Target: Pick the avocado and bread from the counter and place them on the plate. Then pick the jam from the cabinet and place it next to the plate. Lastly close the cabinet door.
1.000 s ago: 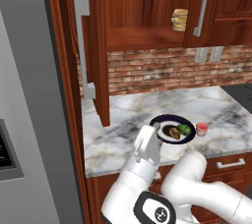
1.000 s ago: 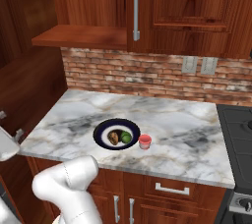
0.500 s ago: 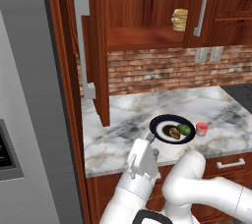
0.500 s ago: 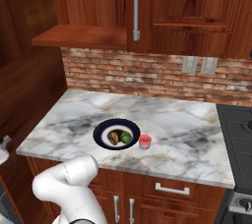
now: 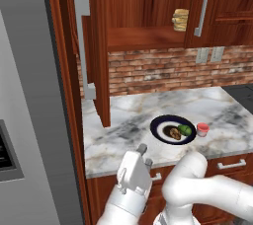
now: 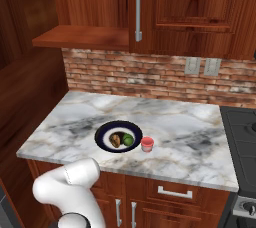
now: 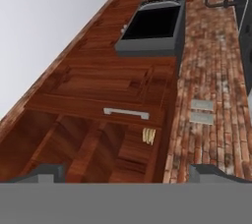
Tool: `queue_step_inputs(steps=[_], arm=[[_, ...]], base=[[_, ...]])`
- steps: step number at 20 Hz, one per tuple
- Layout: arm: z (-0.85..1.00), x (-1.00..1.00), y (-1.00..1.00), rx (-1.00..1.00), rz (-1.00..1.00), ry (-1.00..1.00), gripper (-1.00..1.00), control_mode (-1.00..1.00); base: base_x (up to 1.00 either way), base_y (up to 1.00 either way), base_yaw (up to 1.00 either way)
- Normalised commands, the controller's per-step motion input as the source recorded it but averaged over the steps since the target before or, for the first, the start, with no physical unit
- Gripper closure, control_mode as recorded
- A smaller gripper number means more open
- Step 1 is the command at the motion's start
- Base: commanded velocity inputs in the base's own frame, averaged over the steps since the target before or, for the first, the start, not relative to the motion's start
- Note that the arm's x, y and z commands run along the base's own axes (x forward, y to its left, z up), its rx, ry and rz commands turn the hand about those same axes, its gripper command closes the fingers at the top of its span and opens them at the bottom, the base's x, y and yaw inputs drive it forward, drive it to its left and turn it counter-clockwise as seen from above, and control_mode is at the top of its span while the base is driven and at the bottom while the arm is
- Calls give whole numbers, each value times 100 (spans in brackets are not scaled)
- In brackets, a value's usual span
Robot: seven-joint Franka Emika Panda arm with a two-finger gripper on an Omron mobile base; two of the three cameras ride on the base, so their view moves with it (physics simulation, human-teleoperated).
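Plate [image 5: 162, 122] w/ avocado [image 5: 185, 130] + bread [image 5: 172, 132] on it, jam [image 5: 202, 129] just beside: done. Cabinet door [image 5: 92, 46] left to close; tool [image 5: 145, 156] released, empty.

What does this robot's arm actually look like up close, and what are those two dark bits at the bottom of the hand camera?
The arm is made of smooth, rounded, glossy white segments, like thick tubes. Its hand is a boxy white block with small grey stubs on top. The two dark bits are the grey finger tips of the gripper. No loose cables can be made out, but there is a dark round marking at a joint.
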Motion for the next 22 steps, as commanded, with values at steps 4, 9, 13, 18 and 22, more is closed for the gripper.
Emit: queue_step_inputs(steps=[4,9,13,18,22], arm=[[0,-7,38,0,0,0,-100,-100],[0,0,34,0,0,3,-100,-100],[0,6,43,0,0,9,-100,-100],[0,13,42,0,0,15,-100,-100],[0,28,35,0,4,20,-100,-100]], base=[[0,0,0],[0,0,0],[0,0,0],[0,0,0],[0,0,0]])
